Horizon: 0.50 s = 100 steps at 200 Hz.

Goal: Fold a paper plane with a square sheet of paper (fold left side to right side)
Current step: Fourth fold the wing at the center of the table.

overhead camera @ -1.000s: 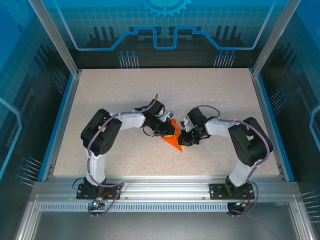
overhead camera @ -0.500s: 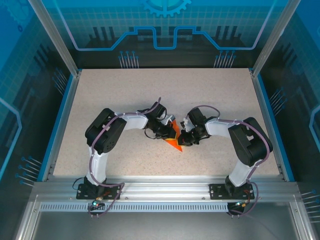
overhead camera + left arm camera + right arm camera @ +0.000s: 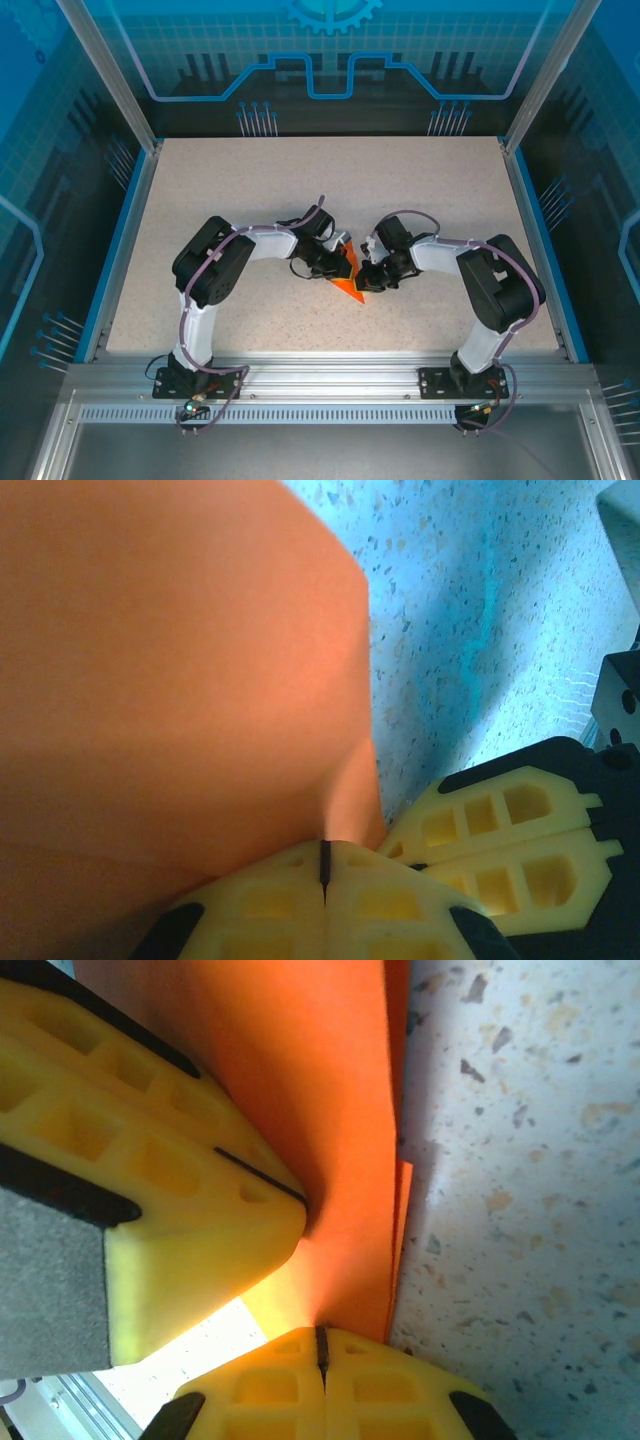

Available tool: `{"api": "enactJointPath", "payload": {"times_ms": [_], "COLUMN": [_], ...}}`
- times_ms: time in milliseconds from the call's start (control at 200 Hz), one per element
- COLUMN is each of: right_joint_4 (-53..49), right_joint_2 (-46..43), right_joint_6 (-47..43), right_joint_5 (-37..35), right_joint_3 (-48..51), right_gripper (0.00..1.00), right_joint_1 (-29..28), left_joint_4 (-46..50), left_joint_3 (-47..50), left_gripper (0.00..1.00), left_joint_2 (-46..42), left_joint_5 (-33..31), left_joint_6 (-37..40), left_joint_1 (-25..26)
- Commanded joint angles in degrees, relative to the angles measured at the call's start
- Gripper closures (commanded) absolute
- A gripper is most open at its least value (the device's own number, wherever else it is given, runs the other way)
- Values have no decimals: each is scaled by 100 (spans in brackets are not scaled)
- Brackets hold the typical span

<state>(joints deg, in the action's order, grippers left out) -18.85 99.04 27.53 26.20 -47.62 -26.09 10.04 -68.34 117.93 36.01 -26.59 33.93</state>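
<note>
at the middle of the speckled table (image 3: 200,190), the left gripper (image 3: 345,266) has its yellow fingers (image 3: 270,905) pressed together on an edge of the orange paper sheet (image 3: 349,288). the sheet is a bright, plain, creased shape that lies between the two arms and narrows to a point toward the near side of the table. just to the right, the right gripper (image 3: 364,278) pinches the same sheet, its pads closed over an edge where two layers lie stacked, one peeking out beneath the other, and the left gripper's fingertip rests against the orange surface beside it.
</note>
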Motion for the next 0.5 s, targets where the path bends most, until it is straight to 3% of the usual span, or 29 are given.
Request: {"api": "enactJointPath", "payload": {"times_ms": [0, 495], "right_joint_4": [-958, -1002], "right_joint_2": [227, 106], "right_joint_6": [-112, -99], "right_joint_5": [-986, -995], "right_joint_3": [299, 520], "right_gripper": [100, 100], "right_joint_1": [95, 94], "left_joint_4": [129, 388], "left_joint_3": [-65, -489], "left_gripper": [96, 96], "left_joint_2": [173, 277], "left_joint_5": [-757, -970], "left_joint_6": [196, 520], "left_joint_1": [-123, -614]}}
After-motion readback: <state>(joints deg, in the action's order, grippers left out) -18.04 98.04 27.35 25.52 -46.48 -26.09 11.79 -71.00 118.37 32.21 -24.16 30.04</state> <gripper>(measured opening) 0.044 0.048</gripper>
